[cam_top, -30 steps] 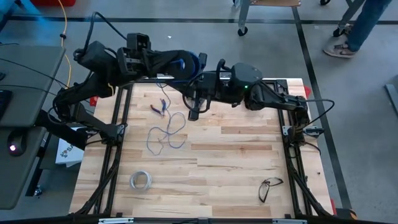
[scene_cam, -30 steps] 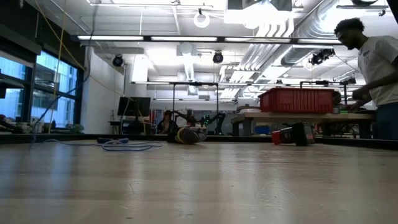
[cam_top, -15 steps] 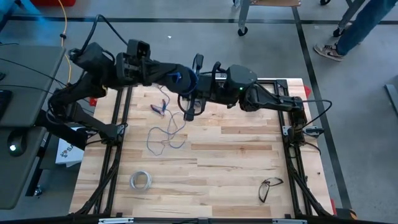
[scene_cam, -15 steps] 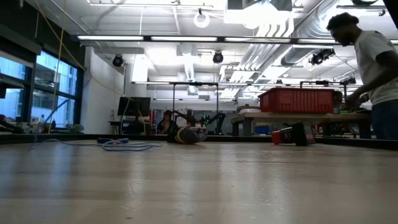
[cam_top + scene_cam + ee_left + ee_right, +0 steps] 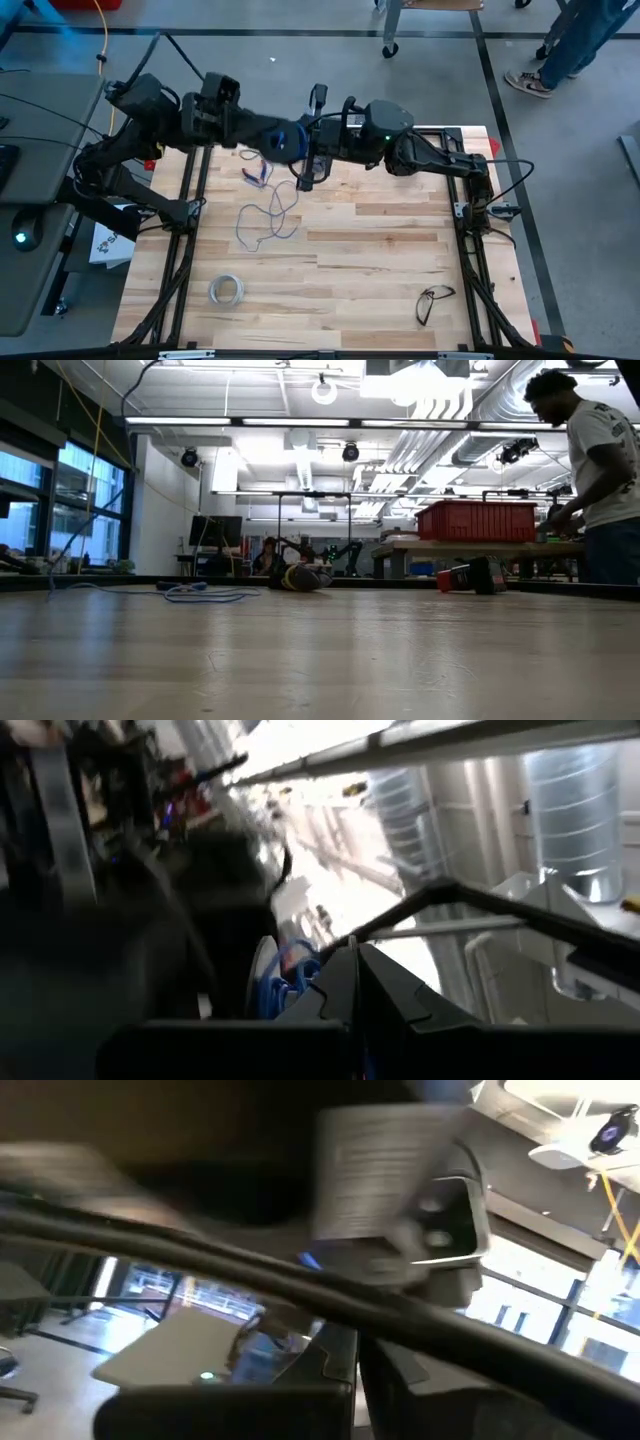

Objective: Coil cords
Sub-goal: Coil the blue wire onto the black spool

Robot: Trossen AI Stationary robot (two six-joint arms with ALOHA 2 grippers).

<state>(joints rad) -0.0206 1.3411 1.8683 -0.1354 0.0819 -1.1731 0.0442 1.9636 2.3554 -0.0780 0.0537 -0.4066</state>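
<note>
Both pincers, left [image 5: 292, 141] and right [image 5: 312, 152], have moved together above the table's far edge.

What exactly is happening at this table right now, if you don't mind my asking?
Two robot arms have met above the far side of the wooden table, winding a thin bluish wire. The left gripper is shut on a small dark-blue spool, and the right gripper is shut right beside it. Most of the wire lies in loose loops on the table below. A tape ring and glasses lie untouched near the front edge.
</note>
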